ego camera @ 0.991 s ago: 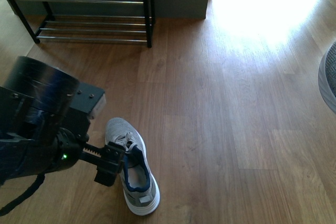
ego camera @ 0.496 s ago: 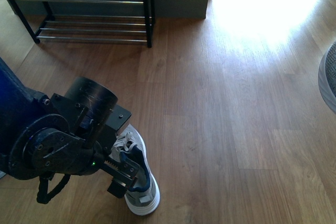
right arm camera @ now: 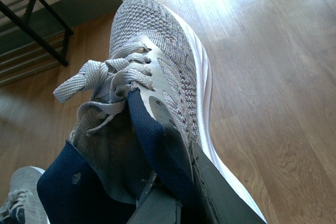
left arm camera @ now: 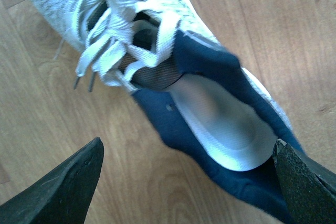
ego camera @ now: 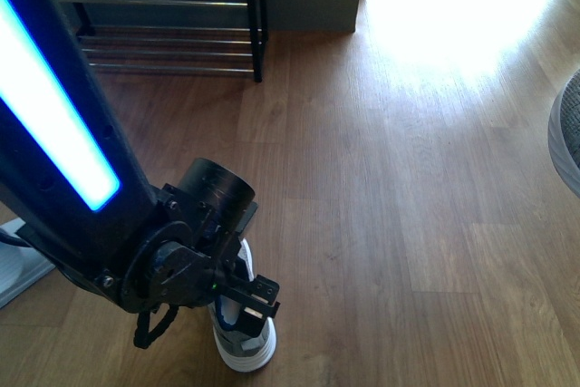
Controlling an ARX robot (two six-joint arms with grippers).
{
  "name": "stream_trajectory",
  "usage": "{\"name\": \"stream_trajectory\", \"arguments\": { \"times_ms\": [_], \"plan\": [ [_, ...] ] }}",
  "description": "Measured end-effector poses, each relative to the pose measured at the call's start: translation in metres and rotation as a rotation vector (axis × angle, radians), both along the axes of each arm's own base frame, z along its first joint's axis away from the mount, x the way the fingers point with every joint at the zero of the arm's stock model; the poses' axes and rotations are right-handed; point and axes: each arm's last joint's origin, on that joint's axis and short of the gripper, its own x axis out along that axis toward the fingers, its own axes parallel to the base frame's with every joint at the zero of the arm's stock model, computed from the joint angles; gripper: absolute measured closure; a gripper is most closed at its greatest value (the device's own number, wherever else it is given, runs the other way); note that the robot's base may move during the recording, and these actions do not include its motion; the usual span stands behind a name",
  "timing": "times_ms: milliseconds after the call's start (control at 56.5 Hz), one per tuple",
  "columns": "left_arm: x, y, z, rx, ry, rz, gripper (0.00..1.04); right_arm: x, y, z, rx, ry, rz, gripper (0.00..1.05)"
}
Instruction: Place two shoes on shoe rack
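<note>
Plainly — right gripper [right arm camera: 185,184] clamps shoe [right arm camera: 168,66] (at collar).

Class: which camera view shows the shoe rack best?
Front view: the rack shows several tiers of bars, though the left arm hides part. The right wrist view catches only a corner of its frame; the left wrist view shows none.

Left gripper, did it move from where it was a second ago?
Yes. The left gripper came down, mostly, to just over the shoe's heel opening; the shoe itself stayed put.
</note>
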Motion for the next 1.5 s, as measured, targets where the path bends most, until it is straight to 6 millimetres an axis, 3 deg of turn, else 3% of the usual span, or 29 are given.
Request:
{"name": "stream_trajectory", "arguments": {
  "times_ms": [212,566,1186,1505],
  "plan": [
    [0.004,-0.010,-0.017,0.053,0.006,0.026,0.09,0.000,0.000,0.000,0.000,0.000,0.000,1.04],
    [0.014,-0.017,-0.027,0.079,0.005,0.040,0.09,0.000,0.000,0.000,0.000,0.000,0.000,1.04],
    [0.014,-0.004,-0.037,0.254,-0.040,0.098,0.10,0.000,0.000,0.000,0.000,0.000,0.000,1.04],
    [0.014,-0.013,-0.046,0.271,-0.022,0.042,0.53,0.000,0.000,0.000,0.000,0.000,0.000,1.04]
  ]
}}
